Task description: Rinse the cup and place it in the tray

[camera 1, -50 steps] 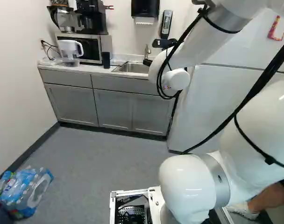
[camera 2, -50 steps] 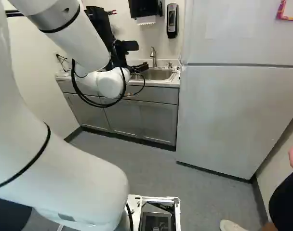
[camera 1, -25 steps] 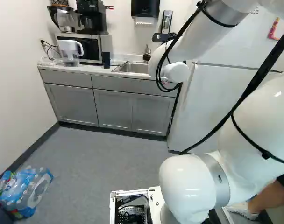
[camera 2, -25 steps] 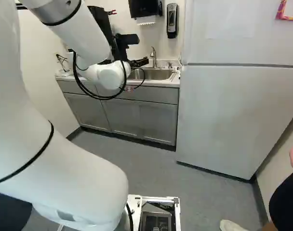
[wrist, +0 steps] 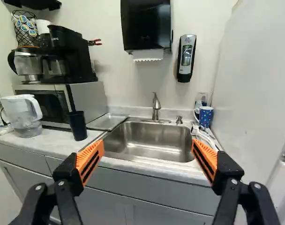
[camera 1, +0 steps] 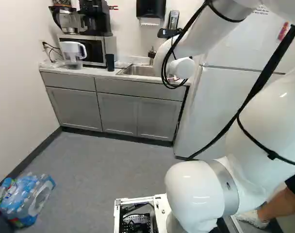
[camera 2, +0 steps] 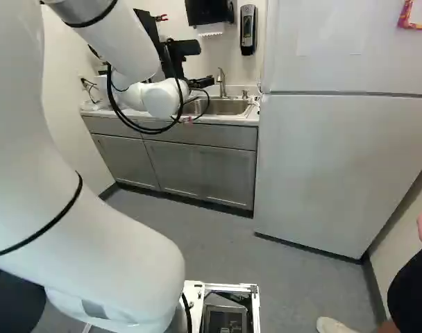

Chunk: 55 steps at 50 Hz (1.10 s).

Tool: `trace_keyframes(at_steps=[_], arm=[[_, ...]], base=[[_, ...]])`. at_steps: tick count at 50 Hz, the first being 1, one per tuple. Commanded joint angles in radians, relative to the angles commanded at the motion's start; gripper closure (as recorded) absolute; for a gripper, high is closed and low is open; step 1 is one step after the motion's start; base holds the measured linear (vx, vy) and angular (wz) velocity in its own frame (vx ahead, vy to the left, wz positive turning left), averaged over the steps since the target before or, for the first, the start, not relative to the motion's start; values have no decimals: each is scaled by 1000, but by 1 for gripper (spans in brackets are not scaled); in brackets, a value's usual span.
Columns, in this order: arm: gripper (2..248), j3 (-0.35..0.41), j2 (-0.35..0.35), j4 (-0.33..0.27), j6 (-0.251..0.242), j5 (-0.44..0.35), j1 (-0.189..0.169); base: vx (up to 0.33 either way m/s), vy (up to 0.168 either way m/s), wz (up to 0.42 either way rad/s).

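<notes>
The arm's wrist (camera 2: 161, 98) is carried slightly higher or farther ahead — the gripper (wrist: 147, 144) spread wide, nothing held — so the dark cup (wrist: 77, 125) (presumably the one meant), upright on the counter (wrist: 51, 144) beside the tray (wrist: 107, 122), must yet be grasped.

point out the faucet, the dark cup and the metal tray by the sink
Faucet (wrist: 155, 112): wrist view, on its upright body.
Dark cup (wrist: 78, 126): wrist view, on the middle of its side.
Metal tray (wrist: 107, 122): wrist view, on its bare flat surface.
</notes>
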<state>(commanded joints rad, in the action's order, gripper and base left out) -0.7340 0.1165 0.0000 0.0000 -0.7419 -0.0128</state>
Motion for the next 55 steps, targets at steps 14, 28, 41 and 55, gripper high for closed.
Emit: trace_keyframes(at_steps=[14, 28, 41, 55], arm=[[3, -48, -19, 0, 0, 28, 0], [3, -96, -39, 0, 0, 54, 0], [3, -141, -57, 0, 0, 80, 1], [3, -184, -71, 0, 0, 112, 1]], base=[[0, 0, 0], [0, 0, 0], [0, 0, 0], [0, 0, 0]])
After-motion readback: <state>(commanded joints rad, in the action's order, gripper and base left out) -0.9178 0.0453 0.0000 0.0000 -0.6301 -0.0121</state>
